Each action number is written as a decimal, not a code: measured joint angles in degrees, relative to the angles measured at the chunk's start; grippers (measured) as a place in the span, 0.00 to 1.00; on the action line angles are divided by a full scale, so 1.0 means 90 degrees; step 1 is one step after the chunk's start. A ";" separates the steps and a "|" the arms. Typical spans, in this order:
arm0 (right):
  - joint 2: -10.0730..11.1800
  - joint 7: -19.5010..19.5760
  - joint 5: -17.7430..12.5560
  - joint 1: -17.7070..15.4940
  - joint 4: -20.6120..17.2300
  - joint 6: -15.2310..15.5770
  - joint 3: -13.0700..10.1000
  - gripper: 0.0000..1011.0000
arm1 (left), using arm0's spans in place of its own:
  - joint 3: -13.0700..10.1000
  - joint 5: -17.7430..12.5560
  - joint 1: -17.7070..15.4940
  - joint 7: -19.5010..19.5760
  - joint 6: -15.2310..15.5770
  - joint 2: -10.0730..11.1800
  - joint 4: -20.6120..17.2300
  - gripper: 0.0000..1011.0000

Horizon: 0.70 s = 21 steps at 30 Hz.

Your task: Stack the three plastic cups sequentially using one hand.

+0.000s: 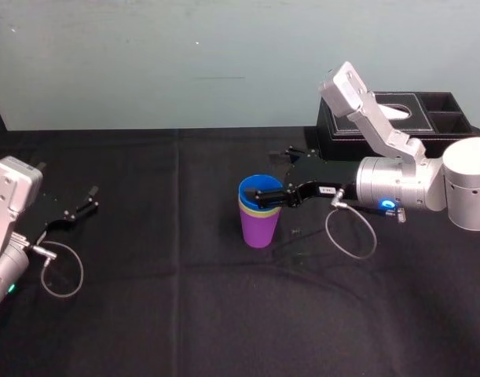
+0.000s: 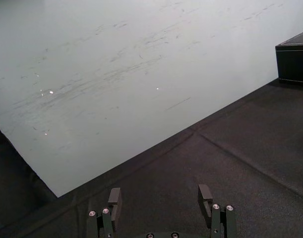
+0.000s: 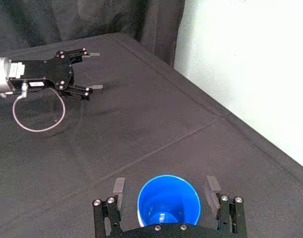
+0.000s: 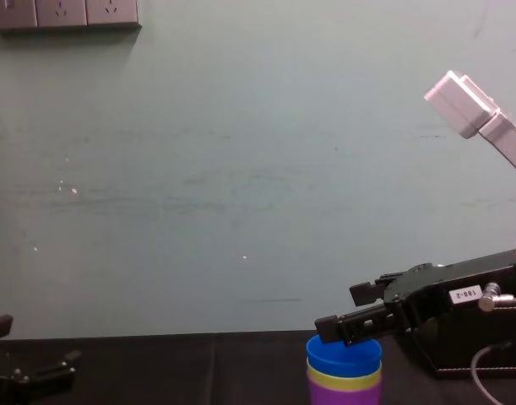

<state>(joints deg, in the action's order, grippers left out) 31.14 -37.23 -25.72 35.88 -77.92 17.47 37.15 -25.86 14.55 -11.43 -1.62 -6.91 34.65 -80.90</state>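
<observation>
Already nested on table [image 1: 161, 314]: blue cup [image 1: 259, 188] in yellow-green cup [image 1: 250, 210] in purple cup [image 1: 260, 229]. My right gripper [image 3: 165, 185] spread astride blue rim, not pinching. Cups likely light, slick, thin: gentle rim grip. Left gripper [image 1: 82, 203] parked, spread.

Table [image 1: 185, 322]: black cloth [image 3: 156, 124] over the whole top, with fold creases crossing it. The back edge runs along the pale wall [image 1: 145, 63]. Purple cup [image 1: 261, 232] stands upright on the cloth, a bit right of centre. Yellow-green cup [image 4: 344, 383] and blue cup [image 1: 256, 186] are nested inside it, showing only their upper bands. Black tissue box [image 1: 424, 102] sits flat at the far right back by the wall, well apart from the cup stack, with open compartments at its right end.
</observation>
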 joint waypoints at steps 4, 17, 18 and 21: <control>0.0003 -0.0002 -0.0002 0.0001 -0.0003 0.0000 0.0000 0.99 | 0.0000 0.0000 0.0000 0.0000 0.0000 0.0000 0.0000 1.00; 0.0003 -0.0002 -0.0006 0.0001 -0.0008 0.0000 0.0000 0.99 | 0.0000 0.0000 0.0000 0.0000 0.0000 0.0000 0.0000 1.00; 0.0003 -0.0002 -0.0006 0.0000 -0.0008 0.0000 0.0000 0.99 | 0.0000 0.0000 0.0000 0.0000 0.0000 0.0000 0.0000 1.00; 0.0003 -0.0002 -0.0006 0.0000 -0.0008 0.0000 0.0000 0.99 | 0.0000 0.0000 0.0000 0.0000 0.0000 0.0000 0.0000 1.00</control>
<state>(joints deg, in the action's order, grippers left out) 31.17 -37.25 -25.77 35.88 -77.99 17.47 37.15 -25.86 14.55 -11.43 -1.62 -6.91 34.65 -80.90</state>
